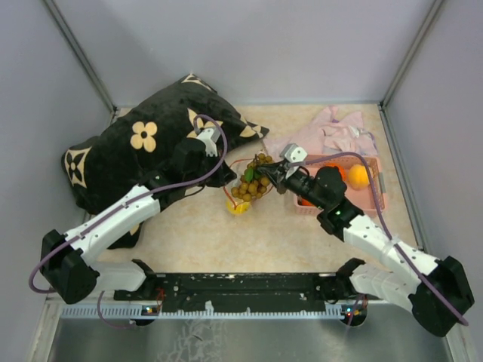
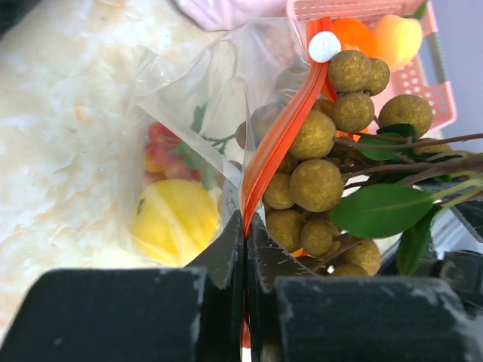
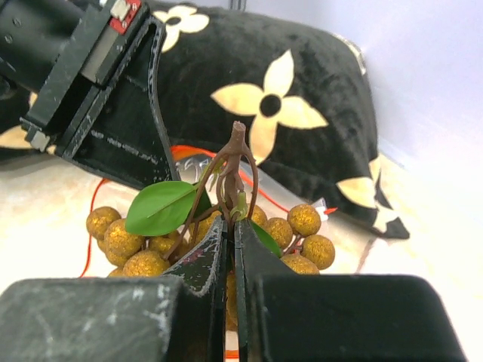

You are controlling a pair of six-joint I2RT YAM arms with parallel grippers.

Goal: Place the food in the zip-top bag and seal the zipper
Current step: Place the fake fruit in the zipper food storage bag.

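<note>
Walled tabletop (image 1: 204, 241); left fingers (image 2: 226, 255) tight on zipper (image 2: 279, 143), right fingers (image 3: 253, 260) tight on grape bunch (image 3: 143, 253)

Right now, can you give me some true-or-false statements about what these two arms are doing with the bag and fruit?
The left gripper pinches the orange strip of the bag. True.
The right gripper is open and empty. False: it is shut on the stem of the grape bunch.
A lemon lies inside the bag. True.
The pink basket is empty. False: an orange fruit lies in it.
The pillow is white. False: it is black with pale flowers.
</note>
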